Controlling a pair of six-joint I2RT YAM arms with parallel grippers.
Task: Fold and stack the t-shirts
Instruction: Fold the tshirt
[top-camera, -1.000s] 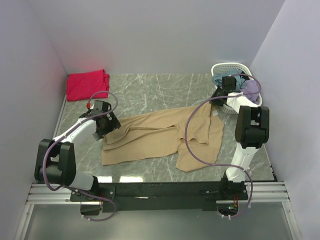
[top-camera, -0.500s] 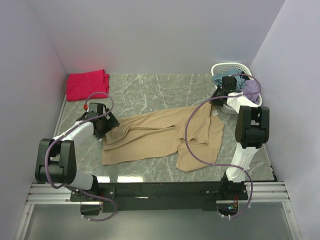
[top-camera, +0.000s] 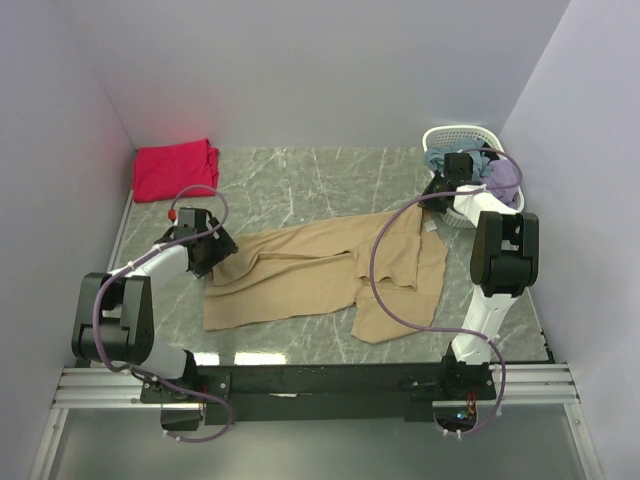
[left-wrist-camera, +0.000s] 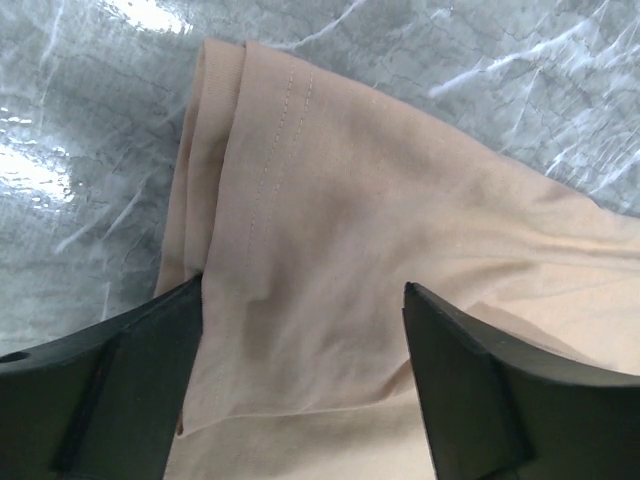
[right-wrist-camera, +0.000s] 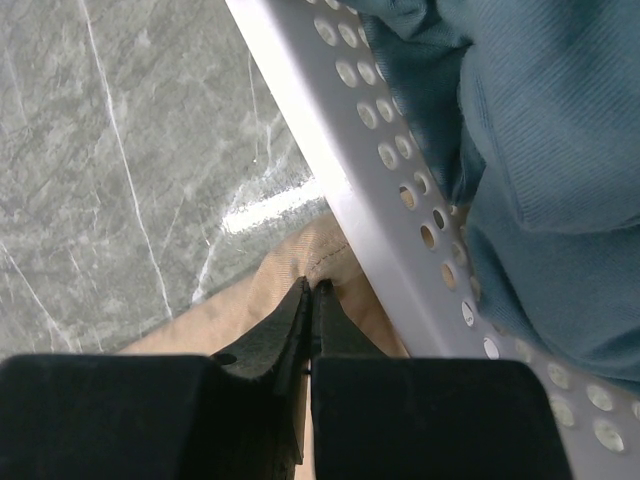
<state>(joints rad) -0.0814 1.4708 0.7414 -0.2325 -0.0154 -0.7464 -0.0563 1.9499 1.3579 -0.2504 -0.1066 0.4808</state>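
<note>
The tan t-shirt (left-wrist-camera: 380, 200) runs off the right and bottom edges of the left wrist view, where the fingers of the left end effector (left-wrist-camera: 300, 300) are cut off too. In the right wrist view the basket (right-wrist-camera: 340, 170) and its blue cloth (right-wrist-camera: 540, 150) leave the frame. The closed tips of the right end effector (right-wrist-camera: 312, 292) hide the hem they pinch.

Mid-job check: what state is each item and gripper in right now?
Tan t-shirt: spread out, rumpled, not yet folded.
Red t-shirt: looks folded, lying far left.
Basket: upright, holding clothes.
Left gripper: open, straddling the tan shirt's bottom hem.
Right gripper: shut, tips at the tan shirt's edge beside the basket.
</note>
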